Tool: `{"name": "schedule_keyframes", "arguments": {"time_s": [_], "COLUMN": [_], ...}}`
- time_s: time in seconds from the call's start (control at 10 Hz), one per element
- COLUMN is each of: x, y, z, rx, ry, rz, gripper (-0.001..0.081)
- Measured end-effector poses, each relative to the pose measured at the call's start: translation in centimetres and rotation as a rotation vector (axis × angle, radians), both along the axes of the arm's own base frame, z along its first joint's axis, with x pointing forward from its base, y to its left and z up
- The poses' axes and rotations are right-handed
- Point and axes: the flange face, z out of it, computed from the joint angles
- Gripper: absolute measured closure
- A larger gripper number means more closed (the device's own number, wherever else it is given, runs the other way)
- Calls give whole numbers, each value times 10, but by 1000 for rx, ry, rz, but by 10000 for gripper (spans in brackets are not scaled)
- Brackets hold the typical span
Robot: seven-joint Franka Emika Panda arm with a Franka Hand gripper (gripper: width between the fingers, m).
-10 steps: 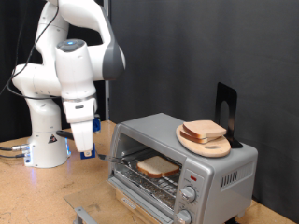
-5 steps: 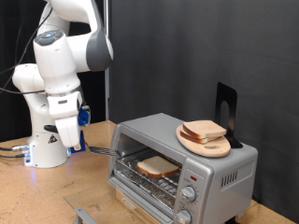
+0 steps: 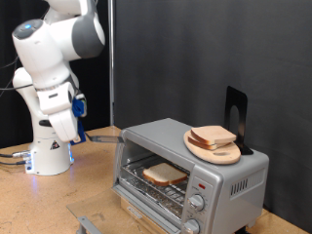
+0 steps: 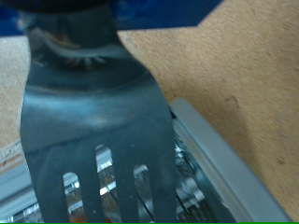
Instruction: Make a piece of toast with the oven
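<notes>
from the exterior view i see the arm drawn back toward the picture's left, its hand [image 3: 70, 136] hanging low beside the white base, well apart from the oven [image 3: 190, 175]. a dark spatula [image 3: 102, 139] sticks out from the hand toward the oven, its far end reaching near the oven's upper left corner. in the wrist view the spatula [image 4: 93, 121] fills most of the picture, a slotted grey metal blade running out from under the hand, so i read the hand as clamped on its handle, though the fingers themselves are hidden behind the blade.

the piece of toast [image 3: 164, 174] lies flat on the wire rack inside the oven, whose door is open and folded down at the front. two round knobs sit on the panel at the oven's right. on top of the oven rests a round wooden board [image 3: 213, 148] carrying other slices of bread [image 3: 213, 136], with a black stand [image 3: 236, 109] upright just behind it. the oven stands on the cork-coloured worktop [image 3: 39, 205].
</notes>
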Motion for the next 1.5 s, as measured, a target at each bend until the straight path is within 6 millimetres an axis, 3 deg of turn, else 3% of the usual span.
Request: {"name": "schedule_keyframes", "arguments": {"time_s": [0.4,0.7,0.9,1.5], "x": [-3,-2,6,16], "y": [-15,-10,17,125], "z": [41,43,42,49], "rx": [102,114,140,138], "ry": [-54,-52,-47,-110], "rz": [-66,-90,-57,17], "gripper": [342,342,342,342]}}
